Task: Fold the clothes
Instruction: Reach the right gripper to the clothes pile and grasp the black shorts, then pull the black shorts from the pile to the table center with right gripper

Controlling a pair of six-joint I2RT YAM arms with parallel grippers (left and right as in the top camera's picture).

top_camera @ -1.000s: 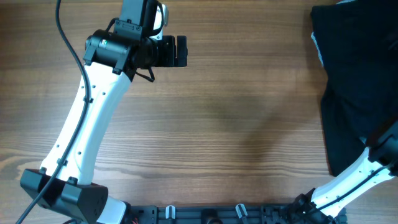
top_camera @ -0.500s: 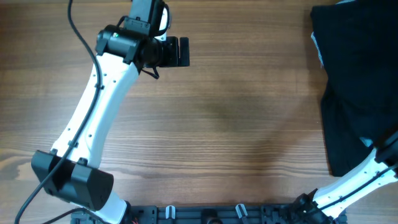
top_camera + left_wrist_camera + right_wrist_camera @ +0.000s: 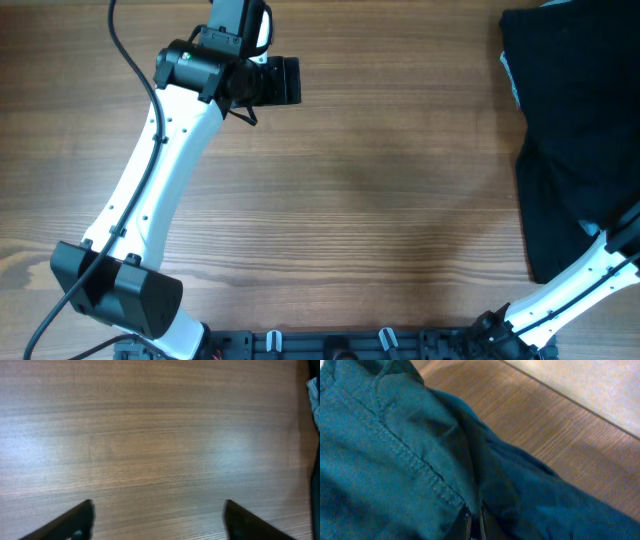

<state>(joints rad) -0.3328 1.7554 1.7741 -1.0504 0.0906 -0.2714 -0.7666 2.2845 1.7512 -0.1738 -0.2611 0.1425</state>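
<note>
1. Right gripper [image 3: 475,521]: jaws together, pinching a fold of the black clothes [image 3: 395,460] just beside a stitched seam.
2. The black clothes lie heaped at the right edge of the wooden table [image 3: 380,200].
3. A sliver of light-blue cloth [image 3: 514,80] shows at the heap's left border.
4. Left gripper [image 3: 159,510]: jaws apart with nothing between them, held over bare wood near the table's back middle, well apart from the heap.
</note>
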